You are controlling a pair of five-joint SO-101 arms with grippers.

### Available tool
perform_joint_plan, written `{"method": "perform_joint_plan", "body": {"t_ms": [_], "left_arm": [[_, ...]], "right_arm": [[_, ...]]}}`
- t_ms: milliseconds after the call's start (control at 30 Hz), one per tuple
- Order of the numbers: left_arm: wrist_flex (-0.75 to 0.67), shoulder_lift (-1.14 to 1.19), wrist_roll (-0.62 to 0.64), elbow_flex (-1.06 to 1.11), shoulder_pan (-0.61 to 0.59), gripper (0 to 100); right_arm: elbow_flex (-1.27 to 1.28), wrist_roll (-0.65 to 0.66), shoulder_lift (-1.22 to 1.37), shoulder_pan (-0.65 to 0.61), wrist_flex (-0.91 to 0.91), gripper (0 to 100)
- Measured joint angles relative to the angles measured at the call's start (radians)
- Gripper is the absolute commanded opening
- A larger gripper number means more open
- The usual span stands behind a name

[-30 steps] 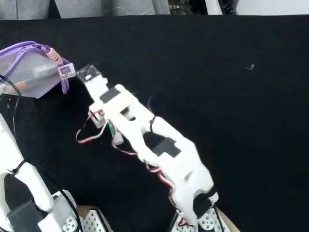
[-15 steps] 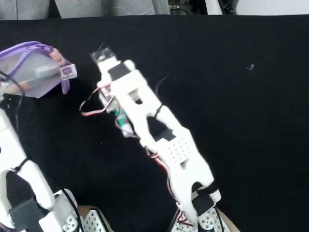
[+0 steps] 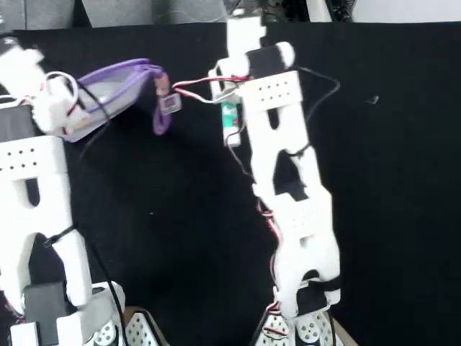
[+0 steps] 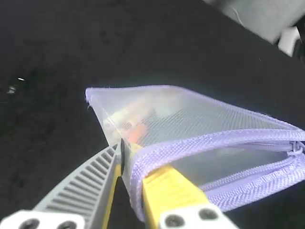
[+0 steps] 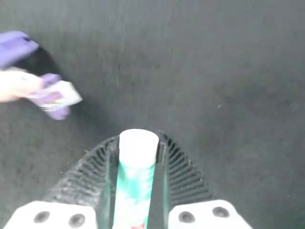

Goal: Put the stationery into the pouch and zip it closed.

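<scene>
The black counter carries both white arms. The left arm stands up at its own side. The right arm stretches straight out toward the far edge.

The purple pouch hangs in the air, off the counter. The left fingers pinch one end of it, one finger on each side of the edge. Its zip looks open along the top. Small things already show through its clear side.

The right fingers are pressed on a green and white stick. The stick lies along the fingers, and its white cap points out between the tips.

From the right fingers the pouch lies off to the left, near but apart. Its free end, with the little tag, points at the right arm. So the right arm is likely the one to bring the stick over. It would need to turn the cap toward the mouth of the pouch.

A second ago the pouch was further left, and the right arm leaned over with its tip just beside the tag. Now the right arm has swung up and away. The left arm has risen and carried the pouch toward the middle.
</scene>
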Motion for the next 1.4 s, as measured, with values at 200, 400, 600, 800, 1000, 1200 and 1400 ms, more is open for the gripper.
{"method": "perform_joint_plan", "body": {"t_ms": [200,400,600,800,1000,1200,1400], "left_arm": [[0.003,0.000,0.000,0.000,0.043,3],[0.006,0.000,0.000,0.000,0.052,3],[0.006,0.005,0.000,0.000,0.052,3],[0.006,0.006,0.000,0.000,0.038,3],[-0.023,0.002,0.000,0.029,0.029,3],[-0.055,-0.011,0.000,0.063,0.028,3],[-0.055,-0.011,0.000,0.063,0.028,3]], "right_arm": [[-0.104,-0.005,-0.129,-0.002,-0.005,1.1],[-0.308,-0.005,-0.150,-0.078,-0.018,1.1],[-0.459,-0.005,-0.081,-0.175,-0.066,1.1],[-0.460,-0.008,-0.005,-0.262,-0.160,1.1],[-0.460,-0.008,0.000,-0.305,-0.180,1.1],[-0.463,-0.063,0.000,-0.321,-0.101,1.1],[-0.463,-0.084,-0.021,-0.321,-0.051,1.1]]}}
